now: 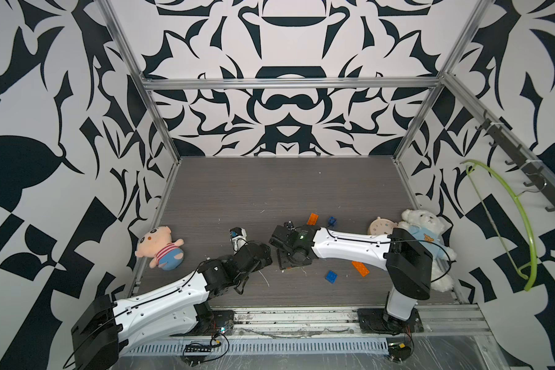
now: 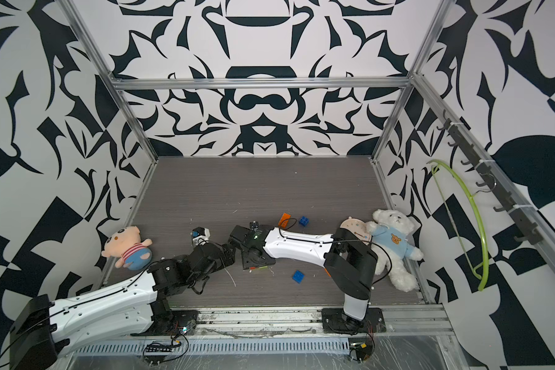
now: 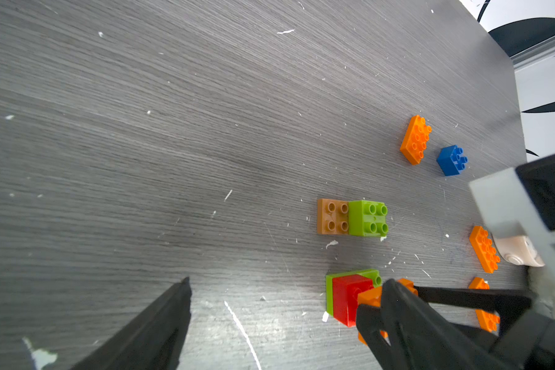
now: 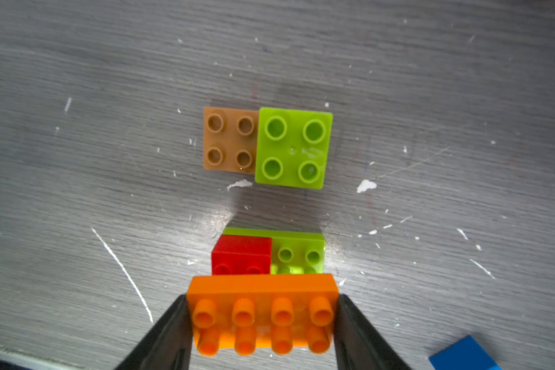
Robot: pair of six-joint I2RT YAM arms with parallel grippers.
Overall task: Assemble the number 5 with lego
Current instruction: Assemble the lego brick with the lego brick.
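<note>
Barely begun. Stacked so far: red brick (image 4: 241,253) on lime plate (image 4: 298,253). Just beyond red brick: brown brick (image 4: 231,139) touching lime brick (image 4: 293,147). Pinched in right tool (image 4: 262,298), just beside red brick: orange brick (image 4: 262,317). Left tool (image 3: 285,285) spread, empty. Unplaced, farther from red brick: loose orange brick (image 3: 415,139), blue brick (image 3: 452,160).

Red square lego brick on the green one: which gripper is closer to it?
Right. The right gripper holds an orange oblong studded brick right beside the red square brick. The left gripper hangs open, off to one side.
</note>
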